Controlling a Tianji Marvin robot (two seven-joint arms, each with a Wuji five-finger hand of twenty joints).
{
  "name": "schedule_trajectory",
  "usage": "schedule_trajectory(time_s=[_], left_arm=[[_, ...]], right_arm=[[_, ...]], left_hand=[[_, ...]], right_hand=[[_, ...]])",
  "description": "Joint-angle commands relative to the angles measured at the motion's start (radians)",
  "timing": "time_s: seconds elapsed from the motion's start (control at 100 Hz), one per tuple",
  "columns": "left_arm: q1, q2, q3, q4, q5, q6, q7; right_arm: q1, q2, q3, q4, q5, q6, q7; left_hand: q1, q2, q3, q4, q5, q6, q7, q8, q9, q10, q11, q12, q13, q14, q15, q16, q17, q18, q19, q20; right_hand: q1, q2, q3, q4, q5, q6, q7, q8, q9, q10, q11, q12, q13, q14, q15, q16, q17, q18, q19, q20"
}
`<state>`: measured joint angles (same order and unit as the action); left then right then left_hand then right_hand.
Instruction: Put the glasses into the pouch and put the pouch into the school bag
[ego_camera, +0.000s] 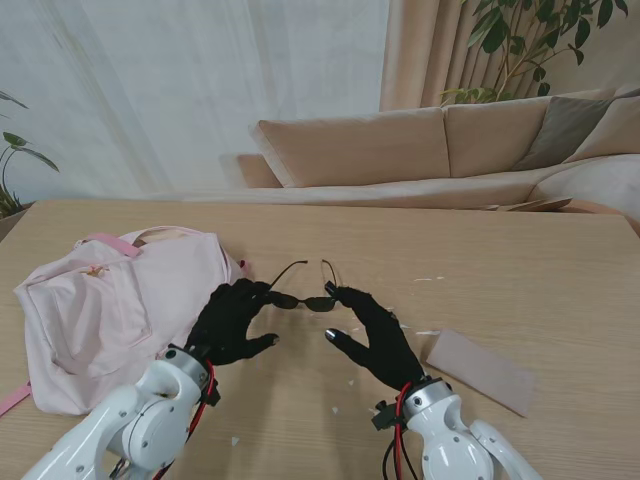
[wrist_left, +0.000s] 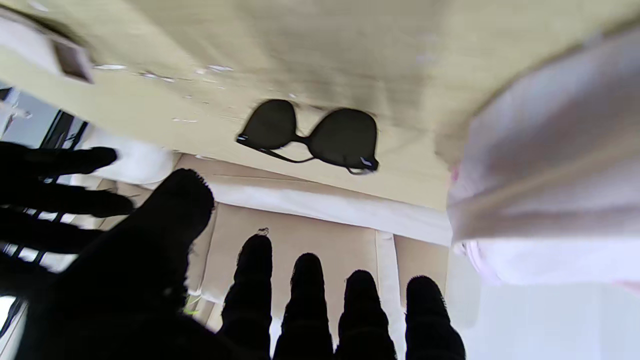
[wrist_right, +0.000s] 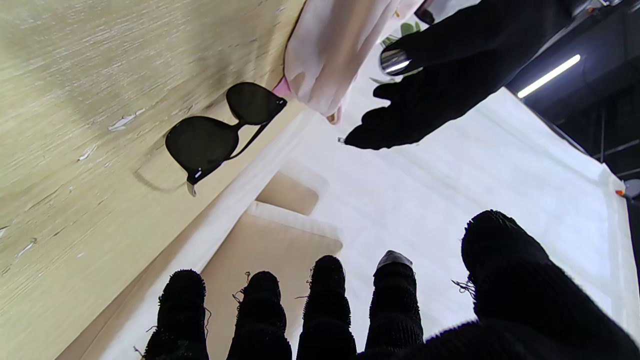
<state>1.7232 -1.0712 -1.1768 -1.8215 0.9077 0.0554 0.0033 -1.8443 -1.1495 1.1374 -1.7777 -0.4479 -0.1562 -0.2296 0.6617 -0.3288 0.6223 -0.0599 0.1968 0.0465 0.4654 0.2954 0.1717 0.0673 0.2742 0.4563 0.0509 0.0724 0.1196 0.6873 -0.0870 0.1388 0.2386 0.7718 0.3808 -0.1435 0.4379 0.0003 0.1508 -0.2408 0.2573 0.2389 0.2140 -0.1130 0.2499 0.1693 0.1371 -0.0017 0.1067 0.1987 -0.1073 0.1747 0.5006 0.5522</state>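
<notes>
Dark sunglasses (ego_camera: 300, 300) lie on the wooden table with their arms unfolded, pointing away from me. They also show in the left wrist view (wrist_left: 310, 132) and the right wrist view (wrist_right: 215, 135). My left hand (ego_camera: 232, 320) hovers at their left end and my right hand (ego_camera: 372, 335) at their right end. Both hands are open with fingers spread, and the wrist views show a gap between fingertips and frame. The pink school bag (ego_camera: 110, 305) lies flat to the left, just beyond my left hand. The flat mauve pouch (ego_camera: 480, 370) lies to the right of my right hand.
Small white flecks (ego_camera: 425, 280) dot the table around the glasses. A beige sofa (ego_camera: 420, 145) stands beyond the table's far edge. Bare wood (ego_camera: 480, 250) stretches to the far right.
</notes>
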Motion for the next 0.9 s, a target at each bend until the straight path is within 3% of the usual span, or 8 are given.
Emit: schedule_trajectory(time_s=[0.0,0.16,0.34,0.49,0.62,0.79,0.89], left_arm=[[-0.056,-0.005,0.013,0.025,0.006,0.020,-0.010],[-0.195,-0.002,0.112,0.114,0.065,0.112,-0.032],[-0.326,0.000,0.222,0.207,0.068,0.191,-0.083],[-0.411,-0.003,0.303,0.297,0.058,0.202,-0.077],[-0.472,-0.007,0.363,0.367,0.056,0.202,-0.057],[-0.516,-0.013,0.414,0.415,0.041,0.232,-0.049],[-0.531,-0.021,0.435,0.438,0.011,0.247,-0.037]], right_arm=[[-0.012,-0.005,0.004,-0.010,0.006,-0.007,0.008],[-0.023,-0.007,0.015,-0.019,0.011,-0.012,0.001],[-0.032,-0.010,0.024,-0.026,0.015,-0.017,-0.011],[-0.036,-0.011,0.028,-0.028,0.020,-0.018,-0.014],[-0.038,-0.012,0.030,-0.030,0.022,-0.019,-0.015],[-0.039,-0.013,0.031,-0.031,0.025,-0.019,-0.018],[-0.040,-0.013,0.032,-0.032,0.027,-0.018,-0.018]], left_hand=[[-0.024,-0.040,0.035,-0.018,-0.046,-0.021,0.000,0.012,0.018,-0.020,0.011,-0.010,-0.011,0.004,0.009,0.026,-0.003,-0.010,0.012,0.031],[-0.023,-0.044,0.076,-0.024,-0.017,-0.024,0.010,0.026,0.029,-0.021,0.072,0.016,0.002,0.014,0.079,0.043,0.045,0.000,0.035,0.098],[-0.011,-0.047,0.092,-0.026,0.022,-0.049,0.026,0.032,0.034,-0.017,0.127,0.018,0.008,0.019,0.126,0.035,0.062,-0.006,0.048,0.120],[0.033,-0.065,0.117,-0.027,0.040,-0.146,0.034,0.037,0.033,-0.020,0.130,0.010,0.010,0.018,0.138,0.027,0.071,-0.021,0.062,0.125],[0.080,-0.083,0.141,-0.029,0.050,-0.199,0.048,0.044,0.035,-0.037,0.127,0.005,0.012,0.016,0.145,0.021,0.069,-0.029,0.082,0.121],[0.099,-0.079,0.143,-0.033,0.104,-0.183,0.065,0.043,0.035,-0.037,0.140,0.004,0.013,0.018,0.161,0.013,0.040,-0.031,0.163,0.087],[0.105,-0.070,0.136,-0.033,0.176,-0.188,0.094,0.053,0.035,-0.037,0.156,0.009,0.013,0.020,0.166,0.013,0.025,-0.032,0.199,0.069]], right_hand=[[-0.008,0.017,-0.020,-0.002,-0.009,0.001,0.015,0.012,-0.017,-0.033,0.012,0.006,-0.024,-0.048,0.008,-0.013,-0.006,-0.033,0.010,0.014],[-0.004,0.017,-0.021,-0.002,-0.005,0.000,0.025,0.014,-0.017,-0.032,0.020,0.009,-0.024,-0.046,0.012,-0.013,-0.006,-0.033,0.017,0.015],[0.001,0.014,-0.023,-0.002,0.000,0.001,0.037,0.014,-0.017,-0.031,0.028,0.012,-0.023,-0.044,0.017,-0.012,-0.005,-0.032,0.024,0.016],[0.006,0.011,-0.024,-0.002,0.003,0.001,0.046,0.015,-0.016,-0.029,0.034,0.015,-0.023,-0.045,0.020,-0.013,-0.006,-0.031,0.028,0.015],[0.007,0.013,-0.025,-0.002,0.000,0.003,0.052,0.014,-0.018,-0.028,0.036,0.015,-0.023,-0.045,0.021,-0.013,-0.006,-0.032,0.031,0.014],[0.009,0.012,-0.027,-0.002,0.002,0.003,0.063,0.014,-0.018,-0.026,0.040,0.017,-0.023,-0.044,0.024,-0.013,-0.006,-0.031,0.034,0.013],[0.012,0.012,-0.027,-0.002,0.004,0.004,0.070,0.014,-0.018,-0.024,0.043,0.018,-0.023,-0.043,0.026,-0.013,-0.005,-0.030,0.036,0.012]])
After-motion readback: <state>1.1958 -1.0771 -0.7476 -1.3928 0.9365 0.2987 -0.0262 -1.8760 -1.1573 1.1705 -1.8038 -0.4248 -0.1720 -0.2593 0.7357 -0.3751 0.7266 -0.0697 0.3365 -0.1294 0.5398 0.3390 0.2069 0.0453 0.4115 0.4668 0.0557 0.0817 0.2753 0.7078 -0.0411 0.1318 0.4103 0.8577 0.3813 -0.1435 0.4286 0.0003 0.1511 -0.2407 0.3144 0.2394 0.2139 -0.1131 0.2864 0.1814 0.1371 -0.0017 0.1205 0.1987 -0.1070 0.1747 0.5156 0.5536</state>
